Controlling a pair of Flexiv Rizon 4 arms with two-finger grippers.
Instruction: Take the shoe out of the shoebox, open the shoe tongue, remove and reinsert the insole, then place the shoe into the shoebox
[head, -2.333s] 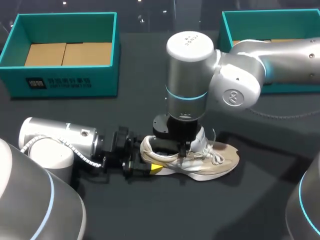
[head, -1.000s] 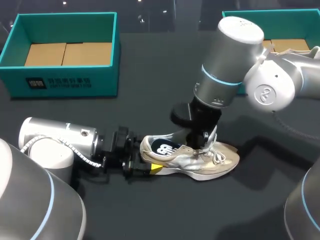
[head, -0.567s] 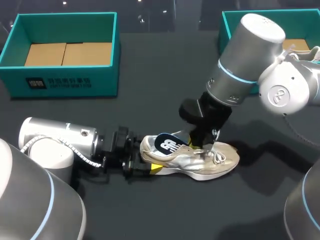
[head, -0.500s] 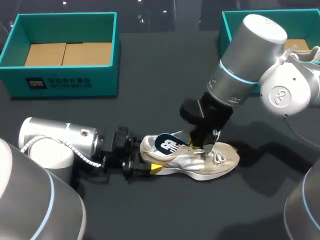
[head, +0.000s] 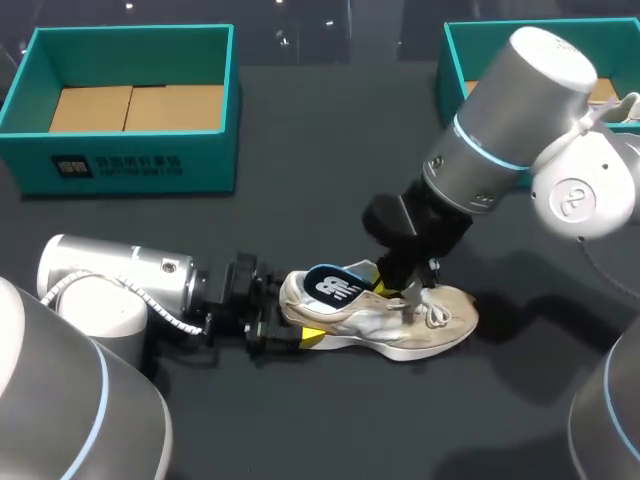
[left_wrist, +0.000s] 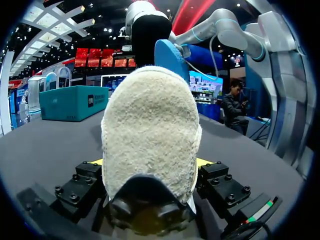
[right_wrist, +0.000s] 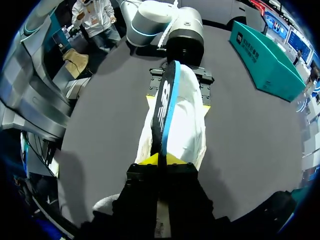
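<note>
A beige sneaker (head: 400, 322) lies on its sole on the dark table, toe to the right. My left gripper (head: 296, 322) comes in low from the left, its two yellow tips pressed against either side of the heel (left_wrist: 150, 135). My right gripper (head: 388, 288) hangs over the shoe's mouth, shut on the front end of a blue insole (head: 332, 284). The insole's heel end sticks up out of the shoe. In the right wrist view the insole (right_wrist: 167, 100) runs edge-on from my right gripper (right_wrist: 161, 161) towards the left gripper, above the sneaker (right_wrist: 187, 120).
A teal shoebox (head: 130, 160) with a cardboard floor stands at the back left. A second teal box (head: 452, 50) at the back right holds another shoe (head: 625, 105), partly hidden by my right arm. Bare dark table lies in front of the sneaker.
My right gripper has risen and drawn back to the right, pulling the blue insole up and partly out of the shoe. The left gripper and the sneaker have stayed put.
</note>
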